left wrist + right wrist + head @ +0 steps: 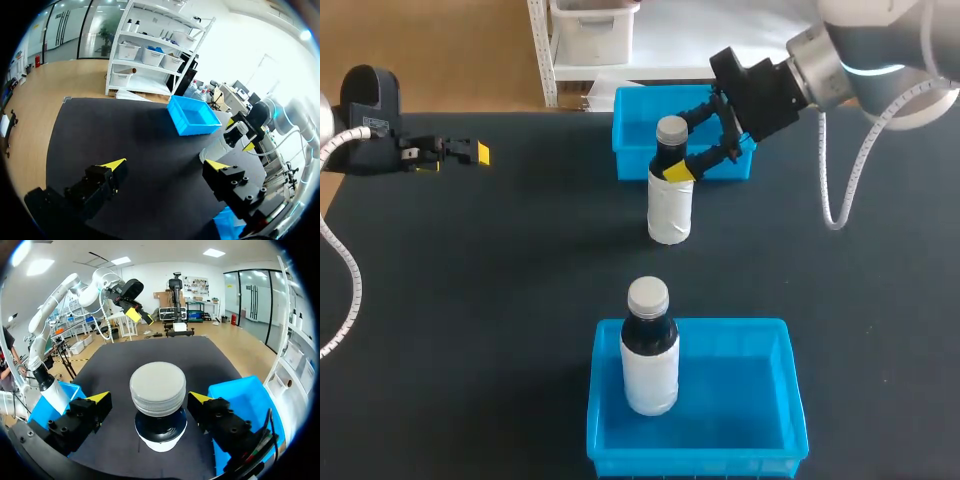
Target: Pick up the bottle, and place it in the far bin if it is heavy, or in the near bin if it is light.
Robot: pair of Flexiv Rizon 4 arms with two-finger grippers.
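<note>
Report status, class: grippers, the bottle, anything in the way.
Right gripper open astride the standing bottle, not touching. Left gripper open, off to the side. Second bottle stands in near bin; far bin just behind.

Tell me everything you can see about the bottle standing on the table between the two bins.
The bottle stands upright on the black table, close to the far bin. It has a ribbed grey screw cap, a dark neck and a white wrapped body, plastic by its look. The right gripper is open, its yellow-tipped fingers flanking the neck without touching.
</note>
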